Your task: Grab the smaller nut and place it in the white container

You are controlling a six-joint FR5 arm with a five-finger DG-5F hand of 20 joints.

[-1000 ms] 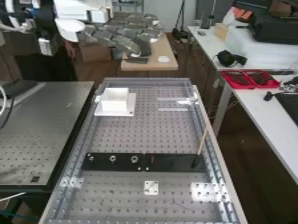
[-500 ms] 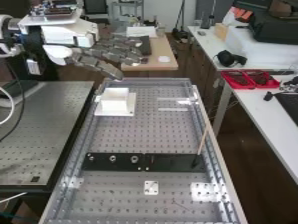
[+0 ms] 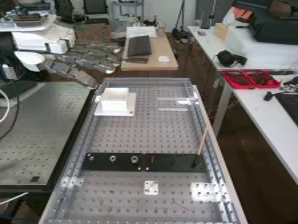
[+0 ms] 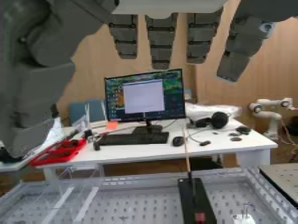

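Hovering by the far left corner of the perforated worktop, the robot hand is carrying nothing, its fingers spreading apart and lying nearly straight. Three small pieces are sitting in a row on the left half of the black plate, near the worktop's near end. The leftmost is looking slimmest, so it is probably the smaller nut, though size is proving hard to judge at this slant. The white container is standing on its white base at the far left, well apart from the plate.

Getting to the nut is seeming the step in hand, with the whole task lying ahead. Doing it well is meaning passing alongside the container, then lining up above the leftmost piece before lowering. With so little to grip, the thumb and one fingertip are looking the likeliest tools, closing gently on opposite sides while the spare fingers are keeping off the middle piece. Pressing down hard is risking a scrape along the plate; lifting straight up is seeming safest.
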